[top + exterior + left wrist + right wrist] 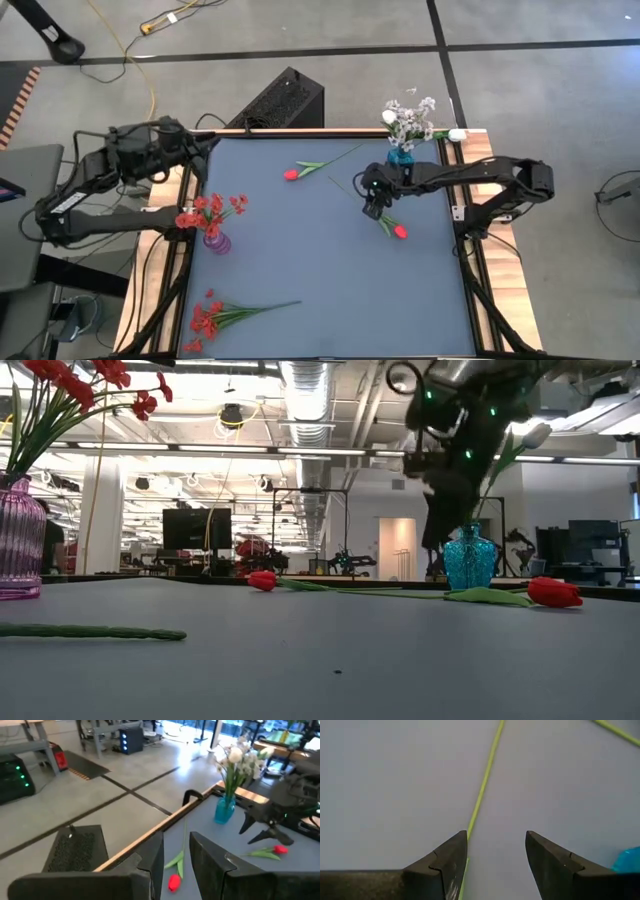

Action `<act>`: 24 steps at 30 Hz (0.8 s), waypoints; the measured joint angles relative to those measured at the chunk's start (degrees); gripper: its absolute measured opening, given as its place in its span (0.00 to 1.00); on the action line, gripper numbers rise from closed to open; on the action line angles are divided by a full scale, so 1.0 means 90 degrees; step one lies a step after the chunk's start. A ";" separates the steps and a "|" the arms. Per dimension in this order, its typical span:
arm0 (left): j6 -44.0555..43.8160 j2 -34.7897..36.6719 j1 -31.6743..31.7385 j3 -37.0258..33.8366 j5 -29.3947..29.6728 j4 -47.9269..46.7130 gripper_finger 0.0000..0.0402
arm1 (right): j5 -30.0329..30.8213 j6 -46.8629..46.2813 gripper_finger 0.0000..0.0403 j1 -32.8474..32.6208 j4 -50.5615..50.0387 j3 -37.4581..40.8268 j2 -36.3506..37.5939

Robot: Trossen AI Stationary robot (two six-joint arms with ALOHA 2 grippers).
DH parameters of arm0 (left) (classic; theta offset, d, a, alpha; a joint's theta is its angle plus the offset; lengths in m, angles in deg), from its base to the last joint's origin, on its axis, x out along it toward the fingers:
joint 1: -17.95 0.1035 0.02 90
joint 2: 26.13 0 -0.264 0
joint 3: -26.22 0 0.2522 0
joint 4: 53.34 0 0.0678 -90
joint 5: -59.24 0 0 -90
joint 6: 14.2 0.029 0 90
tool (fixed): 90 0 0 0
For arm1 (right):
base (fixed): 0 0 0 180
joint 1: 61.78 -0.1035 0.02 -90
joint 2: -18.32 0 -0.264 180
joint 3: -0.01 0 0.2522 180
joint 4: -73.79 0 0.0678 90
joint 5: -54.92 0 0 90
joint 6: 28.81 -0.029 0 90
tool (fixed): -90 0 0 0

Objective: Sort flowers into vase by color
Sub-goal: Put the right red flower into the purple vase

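- At the table's left edge: left gripper (180, 135), fingers a little apart and holding nothing, raised beyond the far left corner; it waits.
- Left side, near edge: purple vase (217, 240) holding red blossom stems (212, 210). Sorted.
- Front left: red blossom cluster (207, 318) lying flat on the table. Unsorted.
- Far centre: red tulip (292, 174) lying flat. Unsorted.
- Right of centre: right gripper (373, 207), fingers partly open and empty, low over the green stem (482, 787) of a second red tulip (400, 231). Unsorted; judged the next pick.
- Far right: teal vase (400, 155) holding white flowers (408, 118). Sorted.
- Remaining, by judgement: three red stems for the purple vase.
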 joint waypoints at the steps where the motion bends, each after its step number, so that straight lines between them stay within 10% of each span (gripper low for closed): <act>1: -0.0042 0.0002 0.0018 0.0000 0.0026 -0.0001 0.20 | -0.0020 0.0006 0.56 0.0069 0.0249 0.0174 0.0000; 24: -0.0483 0.0060 0.0064 -0.0182 -0.0045 -0.0458 0.26 | -0.0363 -0.0162 0.55 -0.0228 0.2037 0.1107 -0.0913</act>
